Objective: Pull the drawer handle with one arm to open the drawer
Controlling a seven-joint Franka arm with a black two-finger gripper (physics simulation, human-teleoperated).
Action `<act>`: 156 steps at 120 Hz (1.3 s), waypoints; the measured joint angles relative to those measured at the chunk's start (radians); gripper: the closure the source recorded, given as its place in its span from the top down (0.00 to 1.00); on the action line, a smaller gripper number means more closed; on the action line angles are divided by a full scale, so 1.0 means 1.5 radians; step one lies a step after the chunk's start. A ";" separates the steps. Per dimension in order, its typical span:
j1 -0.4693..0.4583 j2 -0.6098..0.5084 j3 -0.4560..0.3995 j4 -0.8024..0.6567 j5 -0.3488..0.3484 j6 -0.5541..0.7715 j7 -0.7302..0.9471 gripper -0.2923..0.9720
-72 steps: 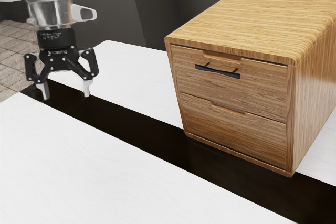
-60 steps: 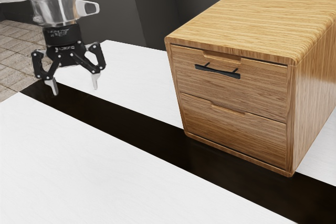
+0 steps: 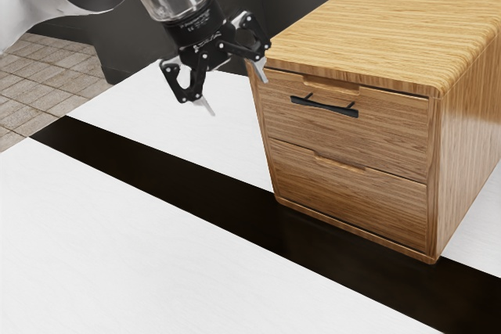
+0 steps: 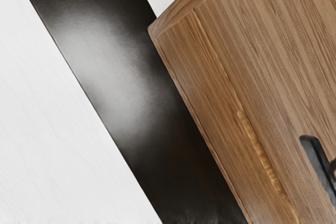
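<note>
Your gripper (image 3: 235, 91) hung tilted above the table (image 3: 102, 263), its two fingers spread wide with nothing between them. One fingertip was just beside the upper front corner of the cabinet (image 3: 391, 29), on the exterior view's left. The black drawer handle (image 3: 325, 105) sat on the top drawer (image 3: 344, 134), apart from the fingers. That drawer's front lay flush with the cabinet face, shut. The exterior view gave you most of the cabinet, a lower drawer (image 3: 352, 189) and the table's black stripe (image 3: 156, 166). The wrist view gave you the wood front close up, with one end of the handle (image 4: 319, 163).
</note>
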 joint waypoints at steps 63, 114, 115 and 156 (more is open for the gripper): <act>0.002 -0.089 0.002 -0.205 0.012 0.304 -0.194 0.72; -0.003 -0.091 0.002 -0.229 0.045 0.375 -0.290 0.69; -0.003 -0.091 0.002 -0.229 0.045 0.375 -0.291 0.69; -0.090 -0.102 0.001 -0.254 0.047 0.394 -0.332 0.68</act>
